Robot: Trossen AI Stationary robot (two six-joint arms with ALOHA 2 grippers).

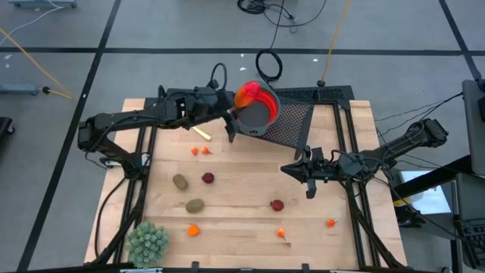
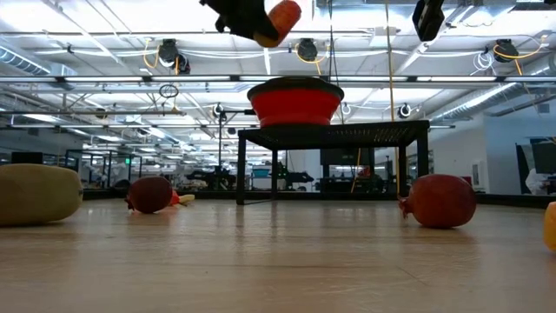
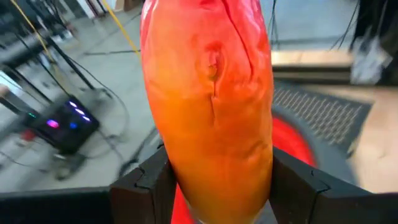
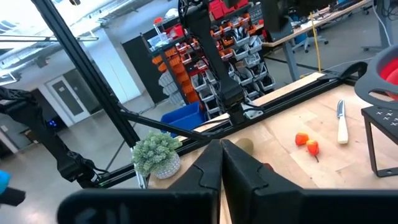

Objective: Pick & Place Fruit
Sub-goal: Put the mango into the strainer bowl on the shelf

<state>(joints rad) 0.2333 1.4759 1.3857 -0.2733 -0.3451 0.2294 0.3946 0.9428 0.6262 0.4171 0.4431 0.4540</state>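
- From above: the left gripper (image 1: 236, 114) sits at about twelve o'clock on the worktop (image 1: 250, 227), right at the rim of the red bowl (image 1: 258, 102) on its black mesh stand (image 1: 292, 125), presumably to drop its load in. The right gripper (image 1: 311, 182) waits toward three o'clock, fingers pressed together, empty. Kiwis (image 1: 180, 182), dark red fruits (image 1: 208, 178) and small orange pieces (image 1: 193, 230) lie scattered from the centre toward six o'clock.
- At worktop level: the long orange fruit (image 2: 280, 19) hangs just above the bowl, to one side of it.
- Left wrist: the fingers (image 3: 146, 180) clamp the fruit's lower end from both sides; its long axis runs along them, the free end pointing outward.
- Right wrist: closed fingers, nothing between them.
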